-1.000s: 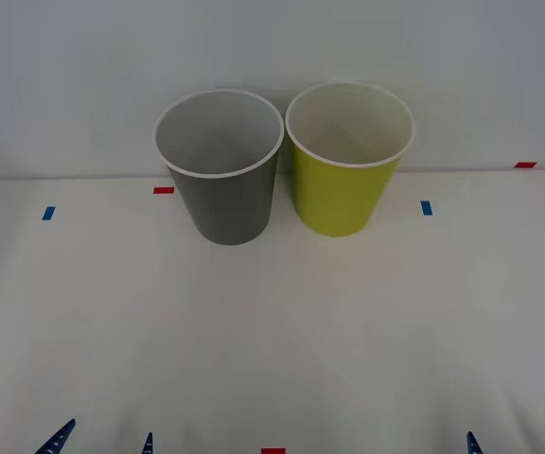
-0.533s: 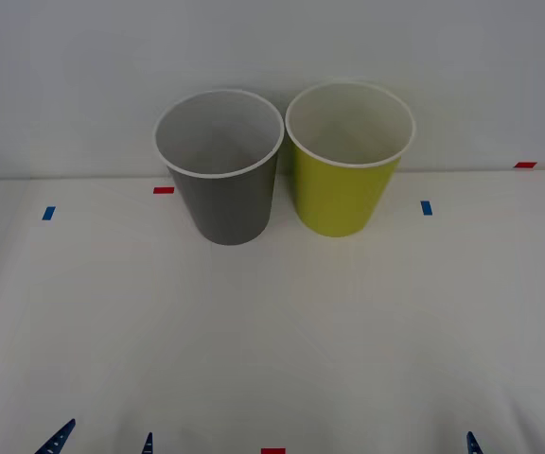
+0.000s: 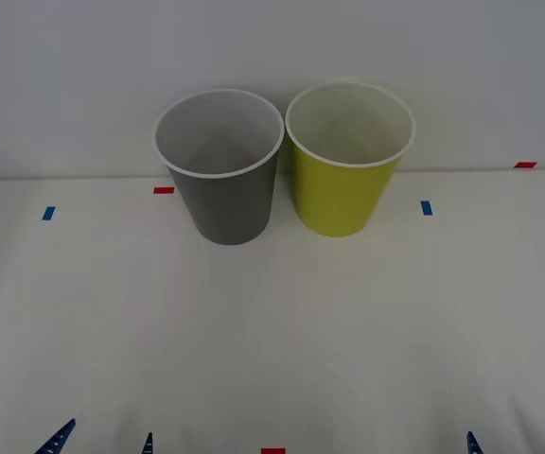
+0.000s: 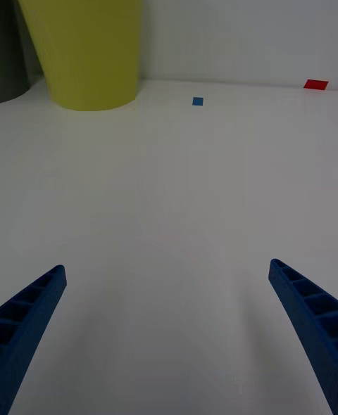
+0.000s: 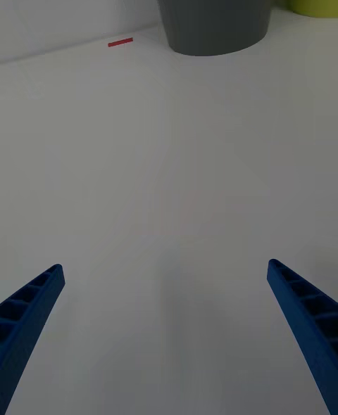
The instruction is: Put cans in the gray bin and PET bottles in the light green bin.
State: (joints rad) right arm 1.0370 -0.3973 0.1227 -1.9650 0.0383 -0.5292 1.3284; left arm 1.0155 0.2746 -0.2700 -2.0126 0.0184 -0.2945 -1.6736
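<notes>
While both arms waited low at the near edge of the white worktop, the gray bin and the light green bin stood upright side by side at the far edge against the pale wall, the gray one on the robot's left, their white rims almost touching. Both bins showed white insides with nothing visible in them from the front camera. The left claw sat released at the near left, its blue ribbed fingers spread wide over bare worktop, with the gray bin well ahead of it. The right claw sat released at the near right, its fingers likewise parted and holding nothing, the light green bin well ahead. Small tape marks dotted the surface: a red strip just left of the gray bin, a blue square right of the green bin, another blue one far left, a red piece at the far right edge and a red one at the near centre
</notes>
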